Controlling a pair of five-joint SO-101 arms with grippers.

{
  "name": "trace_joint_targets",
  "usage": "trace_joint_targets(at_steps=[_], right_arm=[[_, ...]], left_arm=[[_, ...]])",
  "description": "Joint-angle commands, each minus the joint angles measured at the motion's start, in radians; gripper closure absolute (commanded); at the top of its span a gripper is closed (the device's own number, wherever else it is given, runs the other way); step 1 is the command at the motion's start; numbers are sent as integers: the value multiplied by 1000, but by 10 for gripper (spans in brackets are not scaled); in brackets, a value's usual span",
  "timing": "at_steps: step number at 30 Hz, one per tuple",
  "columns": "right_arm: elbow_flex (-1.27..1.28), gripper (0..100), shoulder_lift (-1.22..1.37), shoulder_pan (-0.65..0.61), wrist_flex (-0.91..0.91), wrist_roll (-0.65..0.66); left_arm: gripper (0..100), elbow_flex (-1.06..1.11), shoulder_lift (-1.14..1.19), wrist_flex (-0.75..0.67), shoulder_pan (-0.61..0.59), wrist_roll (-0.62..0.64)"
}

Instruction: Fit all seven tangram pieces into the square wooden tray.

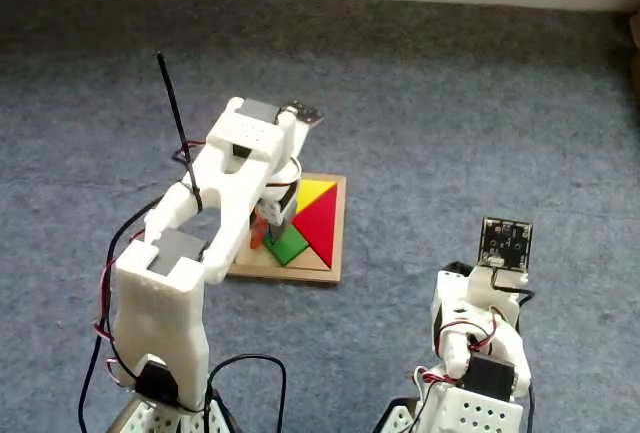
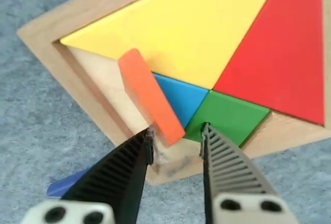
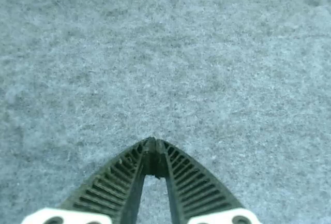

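The square wooden tray (image 2: 46, 32) lies on the grey carpet and holds a yellow triangle (image 2: 191, 27), a red triangle (image 2: 279, 53), a green square (image 2: 227, 118) and a small blue triangle (image 2: 181, 97). An orange piece (image 2: 147, 92) stands tilted on edge in the tray's bare corner. Its lower end sits between the fingers of my left gripper (image 2: 177, 133), against one finger, with a gap to the other. That gripper is open. In the high view the left arm (image 1: 240, 168) covers the tray's (image 1: 335, 243) left part. My right gripper (image 3: 153, 149) is shut over bare carpet.
A dark blue piece (image 2: 67, 182) lies on the carpet just outside the tray, beside my left gripper's finger. The right arm (image 1: 480, 343) is folded back at the front right, well away from the tray. Grey carpet covers the whole table.
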Motion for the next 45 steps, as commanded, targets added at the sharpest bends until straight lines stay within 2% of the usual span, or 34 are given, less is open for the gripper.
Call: trace_joint_targets(at_steps=[1,12,17,26,33,39,45], right_arm=[[110,992,-15,16,-21,-8],[110,992,-15,16,-21,-8],[110,992,-15,16,-21,-8],[110,992,-15,16,-21,-8],[110,992,-15,36,-21,-8],[110,992,-15,36,-21,-8],[110,992,-15,36,-21,-8]], left_arm=[[849,-4,-24,-32,4,11],[870,-2,-24,-97,-140,51],[947,-4,-24,-97,-142,51],[946,-4,-31,-89,-143,52],[804,1,-31,-87,-173,52],[801,-4,-33,-87,-251,49],[801,-4,-33,-86,-249,49]])
